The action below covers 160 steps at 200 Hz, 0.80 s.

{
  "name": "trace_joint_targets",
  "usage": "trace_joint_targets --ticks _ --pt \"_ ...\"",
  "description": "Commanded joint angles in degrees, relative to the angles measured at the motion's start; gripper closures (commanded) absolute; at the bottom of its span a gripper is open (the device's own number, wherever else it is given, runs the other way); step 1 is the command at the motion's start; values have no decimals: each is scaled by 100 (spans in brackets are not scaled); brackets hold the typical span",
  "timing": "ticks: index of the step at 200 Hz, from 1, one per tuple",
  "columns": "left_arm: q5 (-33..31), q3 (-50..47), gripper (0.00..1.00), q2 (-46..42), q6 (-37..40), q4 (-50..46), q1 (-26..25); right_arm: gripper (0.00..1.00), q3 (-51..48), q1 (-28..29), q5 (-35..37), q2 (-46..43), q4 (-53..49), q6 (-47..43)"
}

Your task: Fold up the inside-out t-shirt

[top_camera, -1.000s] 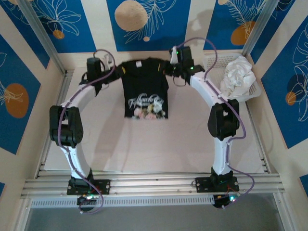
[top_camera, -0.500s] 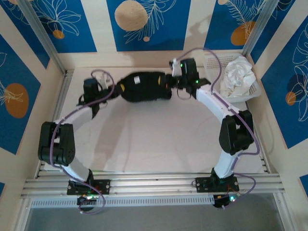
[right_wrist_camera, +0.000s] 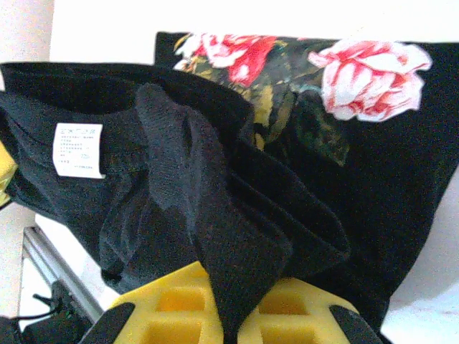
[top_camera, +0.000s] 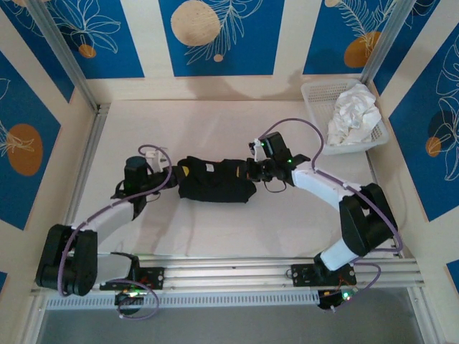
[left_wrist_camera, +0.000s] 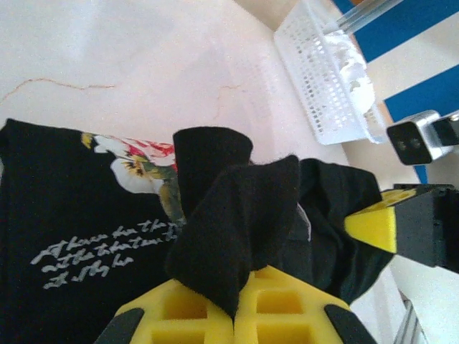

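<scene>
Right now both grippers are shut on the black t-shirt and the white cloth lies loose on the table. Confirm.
Wrong on the cloth. Both the left gripper and right gripper are shut on the black t-shirt, but the white cloth lies in the white basket, as the top external view shows.

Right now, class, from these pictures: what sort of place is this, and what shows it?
Probably a robot lab work cell, not a home: two white robot arms bolted to a silver metal rail, blue-and-cream patterned panels walling the table, and a white plastic basket holding crumpled white cloth.
</scene>
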Motion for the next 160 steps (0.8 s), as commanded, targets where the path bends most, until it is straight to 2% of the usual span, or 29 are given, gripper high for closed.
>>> trace_joint_targets --ticks 1,48,75,96,116,132,160 --pt "-382 521 100 387 447 -263 -12 96 505 -190 125 439 -277 70" --pt "-851 1568 100 1737 960 -568 -5 90 1908 -388 179 1824 -1104 -208" --pt "-1078 2209 94 2720 1107 -935 3 83 2709 -431 406 2683 -1669 -328" --pt "-1188 2637 83 3283 1081 -1015 -1 72 3307 -438 668 3167 -2058 -460" --pt "-1424 2922 68 3402 1074 -1291 12 65 3547 -487 893 3173 -2276 -571" --pt "-1527 2897 56 3196 1128 -1410 8 59 3393 -505 1091 2886 -2317 -677" --pt "-1628 2538 41 2552 1205 -1785 13 52 2584 -472 1263 2081 -2097 -758"
